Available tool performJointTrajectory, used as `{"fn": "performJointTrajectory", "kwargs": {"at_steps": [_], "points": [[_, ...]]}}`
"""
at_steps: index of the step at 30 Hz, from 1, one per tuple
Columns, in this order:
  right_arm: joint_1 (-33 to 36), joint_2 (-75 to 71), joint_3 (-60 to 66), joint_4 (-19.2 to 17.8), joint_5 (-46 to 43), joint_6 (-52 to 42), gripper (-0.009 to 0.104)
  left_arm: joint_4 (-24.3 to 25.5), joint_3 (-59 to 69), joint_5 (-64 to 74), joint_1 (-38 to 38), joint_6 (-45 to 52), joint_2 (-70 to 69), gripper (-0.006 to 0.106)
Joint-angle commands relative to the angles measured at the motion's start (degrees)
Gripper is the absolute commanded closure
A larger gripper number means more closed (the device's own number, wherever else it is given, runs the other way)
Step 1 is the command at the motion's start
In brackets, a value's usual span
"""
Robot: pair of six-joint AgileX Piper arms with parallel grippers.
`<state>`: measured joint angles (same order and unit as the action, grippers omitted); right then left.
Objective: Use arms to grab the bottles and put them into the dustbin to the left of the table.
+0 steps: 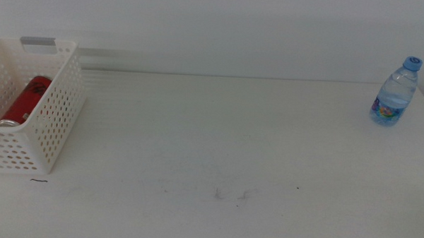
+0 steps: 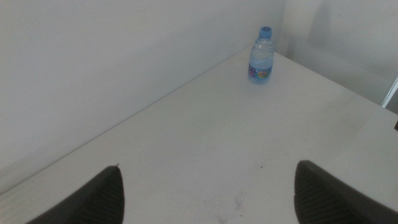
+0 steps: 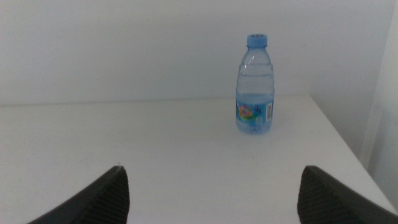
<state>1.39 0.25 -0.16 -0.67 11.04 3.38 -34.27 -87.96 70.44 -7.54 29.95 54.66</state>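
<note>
Neither of my arms reaches into the middle view; I only see my hands through my own wrist cameras. My left hand (image 2: 208,190) hangs above the white worktop (image 1: 218,133) with its two dark jaws spread wide apart and nothing between them, looking across the surface toward the far corner. My right hand (image 3: 211,190) is likewise spread wide and empty, held low and level, facing the water bottle (image 3: 255,86) from near by. That bottle stands upright by the far right edge of the worktop, near the back wall, well apart from everything else. It is small and clear, ribbed around the upper body, with a pale blue cap and a colourful band of label around its lower half; I can make out pink, blue and white patches on it, but the print is too small to read. At the far left sits the white dustbin (image 1: 56,121), a perforated basket with a grey handle strip on its back rim. Inside it lies the red can (image 1: 25,102) on its side, its silver top toward the near end; the dark marking on it is unreadable.
</note>
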Motion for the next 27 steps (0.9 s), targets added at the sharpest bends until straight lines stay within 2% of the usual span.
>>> {"fn": "performJointTrajectory", "kwargs": {"at_steps": [1,4,9,10,13,18,23,27], "points": [[-0.3,-0.2,0.2,-0.5,-3.0,-0.3,0.002,0.0,0.1,-0.5,-0.4,-0.3,0.1,0.007],[-0.3,-0.2,0.2,-0.6,-8.6,-0.4,0.002,0.0,0.1,-0.5,-0.4,-0.3,0.1,0.007],[-0.3,-0.2,0.2,-0.4,-7.4,-0.4,0.002,0.0,0.1,-0.5,-0.4,-0.3,0.3,0.007],[-0.9,0.9,0.2,-0.4,-9.9,-0.3,0.002,0.0,0.1,-0.5,-0.4,-0.3,0.3,0.007],[-2.5,13.9,0.2,-0.4,-20.5,-0.4,0.002,0.0,0.1,-0.5,-0.4,-0.3,0.3,0.007],[-2.7,42.2,0.2,-0.4,-46.1,-0.4,0.002,0.0,0.1,-0.5,-0.4,-0.1,0.3,0.007],[-2.7,72.0,0.2,-0.2,-80.0,-0.6,0.002,0.0,0.1,-0.5,-0.4,-0.1,0.3,0.007],[-2.7,86.1,-3.6,0.7,-81.0,-0.5,0.002,0.0,0.1,-0.5,-0.4,-0.1,0.3,0.007]]}}
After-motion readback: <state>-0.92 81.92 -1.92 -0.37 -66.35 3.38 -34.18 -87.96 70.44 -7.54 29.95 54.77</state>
